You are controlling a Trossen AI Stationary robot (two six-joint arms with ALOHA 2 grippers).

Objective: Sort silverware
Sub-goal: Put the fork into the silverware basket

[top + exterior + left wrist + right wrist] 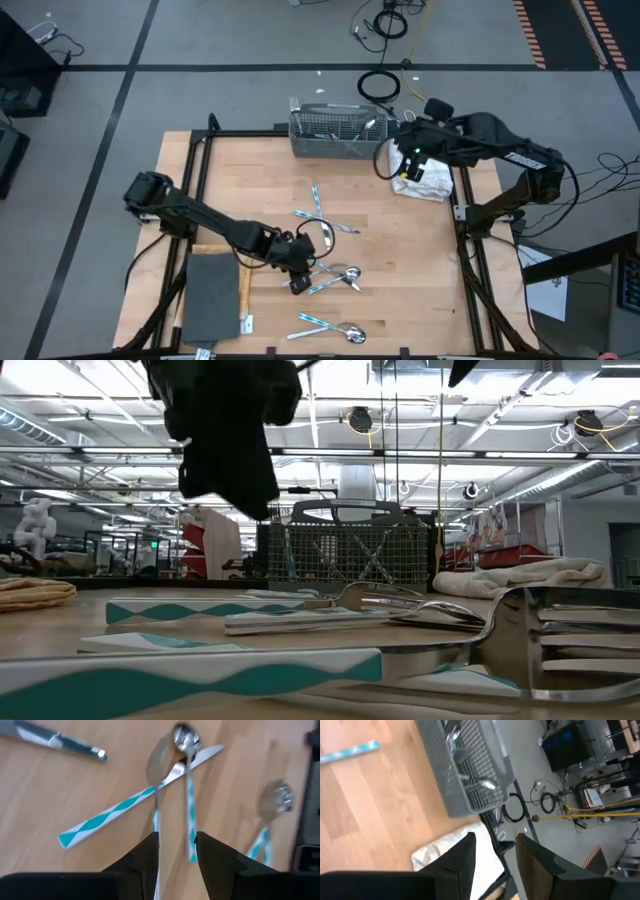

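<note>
Silverware with teal-and-white handles lies scattered flat on the wooden table. A knife and two spoons cross each other in one cluster. My left gripper hovers open just over that cluster, and one spoon's handle runs toward the gap between its fingers. My right gripper hangs open and empty beside the grey mesh caddy, above a white cloth. The caddy holds several pieces.
More silverware lies near the front edge and mid-table. A dark grey slab sits at the front left. The white cloth lies at the table's right edge by the caddy. Cables lie on the floor beyond the table.
</note>
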